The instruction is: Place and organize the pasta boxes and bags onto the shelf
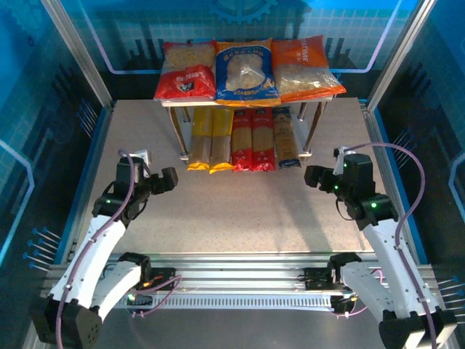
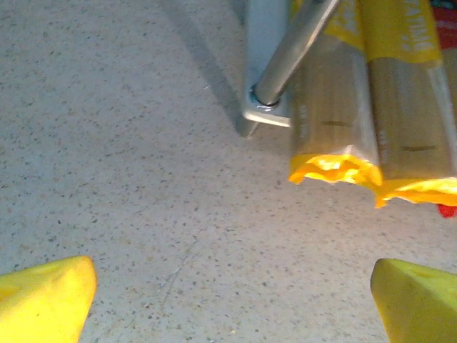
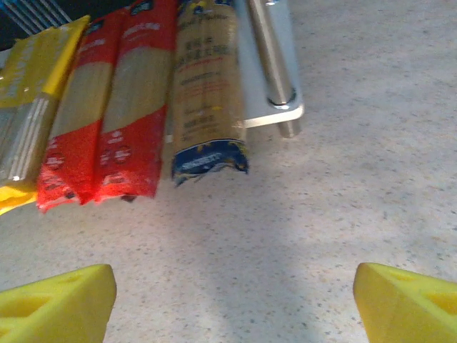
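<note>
Left gripper point(image 2: 228, 309) spread wide, nothing between its fingers, well above the table point(image 1: 240, 211). Right gripper point(image 3: 230, 304) spread wide too, empty. Ahead, five pasta boxes point(image 1: 243, 139) lie side by side under the shelf point(image 1: 178, 103), with three bags point(image 1: 247, 69) on top.

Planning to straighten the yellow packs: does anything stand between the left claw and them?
Nothing visible: bare table lies between the left claw and the yellow packs; the shelf leg stands to their left.
</note>
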Robot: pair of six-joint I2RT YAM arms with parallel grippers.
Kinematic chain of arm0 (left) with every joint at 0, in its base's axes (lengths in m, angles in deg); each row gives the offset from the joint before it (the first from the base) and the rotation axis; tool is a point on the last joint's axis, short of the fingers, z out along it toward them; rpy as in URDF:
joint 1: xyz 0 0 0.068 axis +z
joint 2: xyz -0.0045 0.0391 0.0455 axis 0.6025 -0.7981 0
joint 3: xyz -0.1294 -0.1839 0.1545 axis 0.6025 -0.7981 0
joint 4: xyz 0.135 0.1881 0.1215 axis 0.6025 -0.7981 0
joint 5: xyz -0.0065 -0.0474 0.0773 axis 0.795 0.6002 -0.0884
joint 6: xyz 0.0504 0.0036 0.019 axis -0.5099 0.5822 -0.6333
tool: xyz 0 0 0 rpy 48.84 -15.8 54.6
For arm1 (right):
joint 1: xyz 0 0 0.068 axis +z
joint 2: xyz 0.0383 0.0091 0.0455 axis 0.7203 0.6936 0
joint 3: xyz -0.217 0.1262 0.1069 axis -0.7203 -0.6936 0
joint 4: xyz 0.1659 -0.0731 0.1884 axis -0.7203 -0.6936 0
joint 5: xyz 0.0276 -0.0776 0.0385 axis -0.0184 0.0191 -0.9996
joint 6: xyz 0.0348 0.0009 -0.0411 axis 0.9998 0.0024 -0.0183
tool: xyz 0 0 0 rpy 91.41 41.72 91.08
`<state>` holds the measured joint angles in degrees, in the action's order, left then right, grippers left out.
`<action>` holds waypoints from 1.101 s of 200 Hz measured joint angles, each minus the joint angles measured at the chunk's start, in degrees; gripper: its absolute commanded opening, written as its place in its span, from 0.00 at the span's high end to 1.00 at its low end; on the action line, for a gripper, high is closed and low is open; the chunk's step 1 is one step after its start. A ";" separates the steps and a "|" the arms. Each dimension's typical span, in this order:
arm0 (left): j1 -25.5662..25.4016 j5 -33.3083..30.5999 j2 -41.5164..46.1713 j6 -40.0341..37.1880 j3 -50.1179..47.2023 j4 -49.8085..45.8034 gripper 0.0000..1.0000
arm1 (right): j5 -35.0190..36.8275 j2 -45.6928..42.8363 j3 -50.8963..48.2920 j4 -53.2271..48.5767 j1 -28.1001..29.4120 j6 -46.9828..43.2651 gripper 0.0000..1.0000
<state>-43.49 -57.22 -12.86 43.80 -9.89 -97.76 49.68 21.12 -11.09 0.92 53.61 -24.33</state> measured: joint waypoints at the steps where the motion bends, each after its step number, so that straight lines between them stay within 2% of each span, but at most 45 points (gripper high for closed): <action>1: 0.02 -0.04 0.02 0.02 -0.11 0.17 0.01 | 0.02 -0.09 -0.07 0.02 -0.07 -0.04 0.07; 21: 0.76 -2.58 0.00 0.74 -3.02 3.48 0.01 | 1.03 -2.71 -1.95 0.26 -1.73 0.17 0.00; 57: 1.46 -9.88 -1.36 1.25 -6.47 11.58 0.01 | 1.66 -5.68 -4.83 1.03 -3.63 0.20 0.00; 83: 1.51 -14.10 -4.46 -0.24 -12.59 23.82 0.01 | 1.95 -4.63 -4.87 2.21 -4.04 0.20 0.00; 123: 1.99 -17.77 -12.98 -5.64 -24.39 48.11 0.01 | 2.12 -3.17 -4.90 3.10 -4.35 0.17 0.00; 164: 2.34 -18.12 -24.52 -10.54 -25.20 65.77 0.01 | 2.16 -2.69 -4.90 3.82 -4.72 0.17 0.00; 220: 2.54 -10.01 -39.98 -15.63 -24.06 83.10 0.01 | 3.37 -1.66 -4.90 3.89 -4.98 -0.04 0.00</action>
<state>-40.95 -67.23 -52.83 28.18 -33.95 -14.66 53.04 19.46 -15.99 4.81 48.63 -24.37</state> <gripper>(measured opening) 0.994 0.995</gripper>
